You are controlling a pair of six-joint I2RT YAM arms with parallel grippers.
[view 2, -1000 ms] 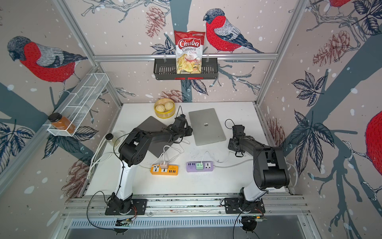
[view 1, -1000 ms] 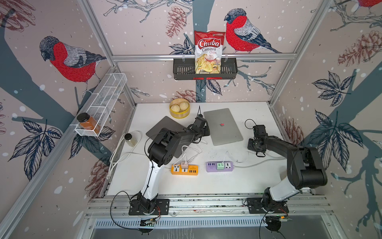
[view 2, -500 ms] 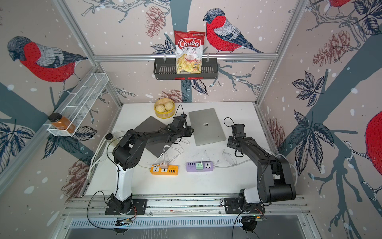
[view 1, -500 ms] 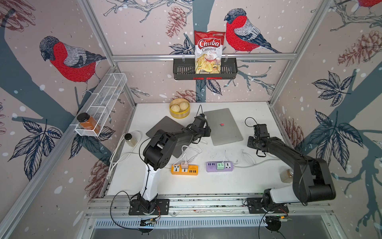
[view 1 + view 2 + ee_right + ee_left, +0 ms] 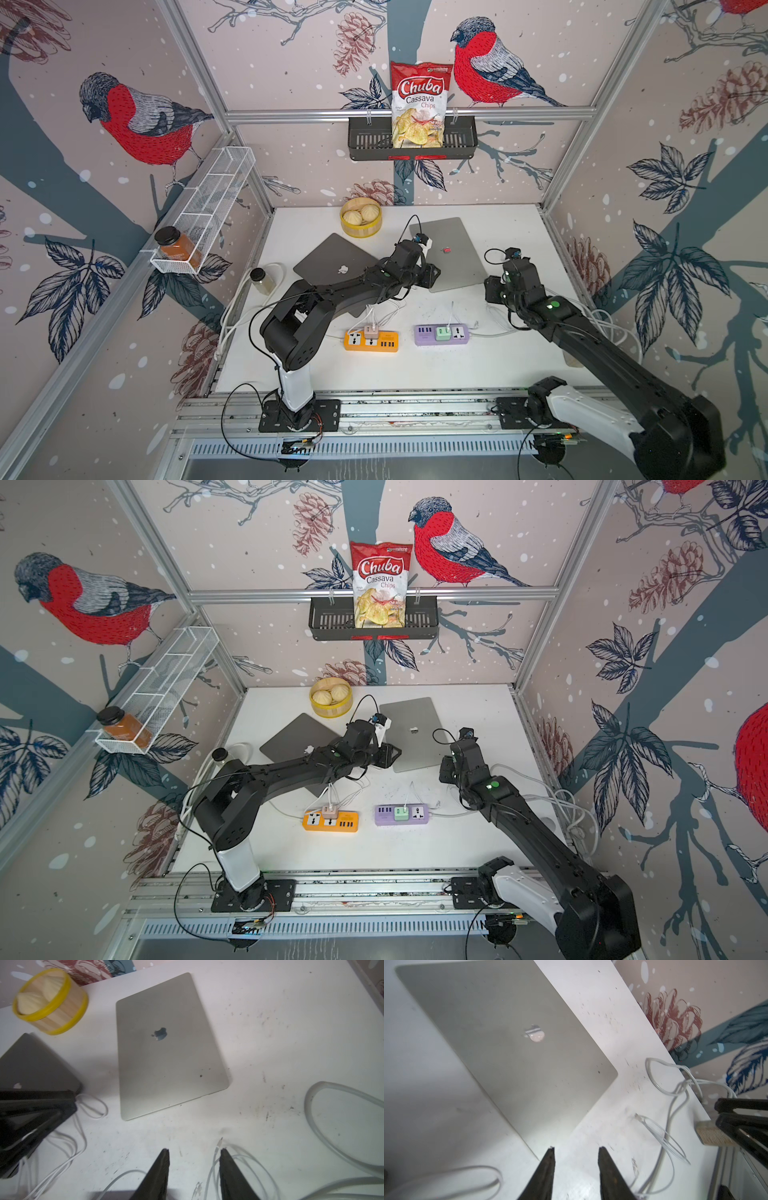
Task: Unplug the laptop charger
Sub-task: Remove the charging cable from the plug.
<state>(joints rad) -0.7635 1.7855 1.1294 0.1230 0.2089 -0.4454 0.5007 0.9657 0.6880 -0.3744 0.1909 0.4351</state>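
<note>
Now both claws have nothing in them. In the left wrist view the left gripper (image 5: pixel 575 1148) has its fingers spread apart over bare table (image 5: pixel 591 1105), just off the near corner of the silver laptop (image 5: pixel 508 1043). In the right wrist view the right gripper (image 5: pixel 194 1149) is spread as well, and the charger plug (image 5: pixel 219 1144) lies loose on the table just beside one fingertip, not pinched.

You can see that plug from the left wrist too (image 5: pixel 638 1116). It lies flat, pulled clear of the silver laptop and apart from its near right corner, with its white cable looping away toward the table's right edge.

Compared with a second ago, both arms have drawn their elbows back toward the front edge: the left toward the front left corner, the right toward the front right. The two grippers have risen from where they were, at either side of the silver laptop's near edge.

Neither laptop has shifted. The silver laptop (image 5: pixel 457 241) lies closed near the middle of the far edge, with the dark laptop (image 5: pixel 328 259) to its left. The orange power strip (image 5: pixel 371 340) and purple power strip (image 5: pixel 441 334) sit side by side toward the front, each with an adapter plugged in.
</note>
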